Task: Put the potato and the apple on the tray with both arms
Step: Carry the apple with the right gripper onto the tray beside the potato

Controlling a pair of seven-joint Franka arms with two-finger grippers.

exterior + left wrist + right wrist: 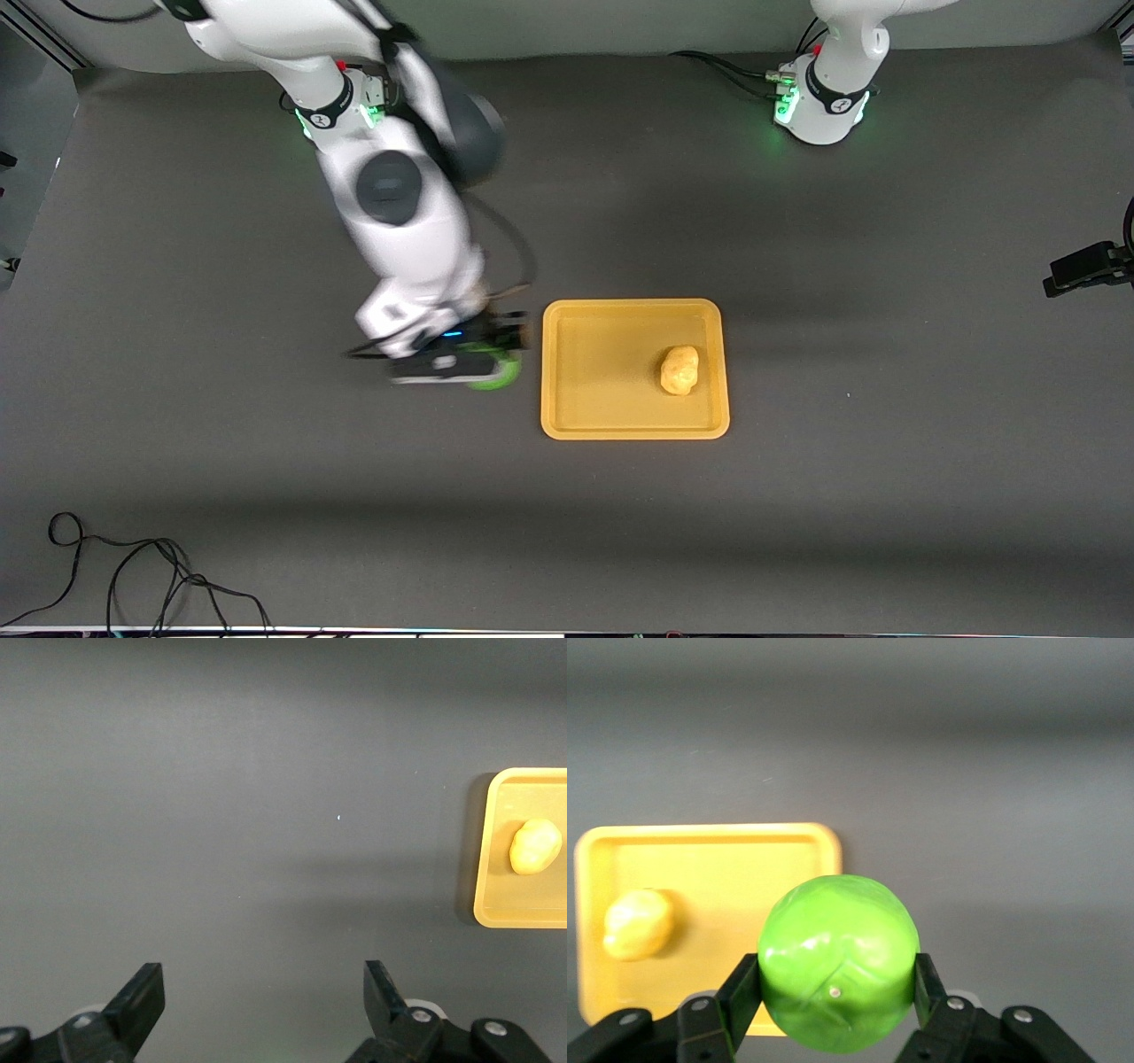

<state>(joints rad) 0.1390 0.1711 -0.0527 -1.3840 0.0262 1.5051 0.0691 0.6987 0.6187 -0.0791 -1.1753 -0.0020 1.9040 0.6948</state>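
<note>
Tray point(567, 372) mostly bare (potato point(679, 369) apparently at one end).

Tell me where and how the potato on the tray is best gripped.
Probably from straight above, closing a pincer across the potato's narrower middle. It lies flat on the tray as an elongated lump, so its short width looks the easier span. The low rim beside it would likely block a sideways approach. The right pincer is shut on the apple; the open left pincer is free.
</note>
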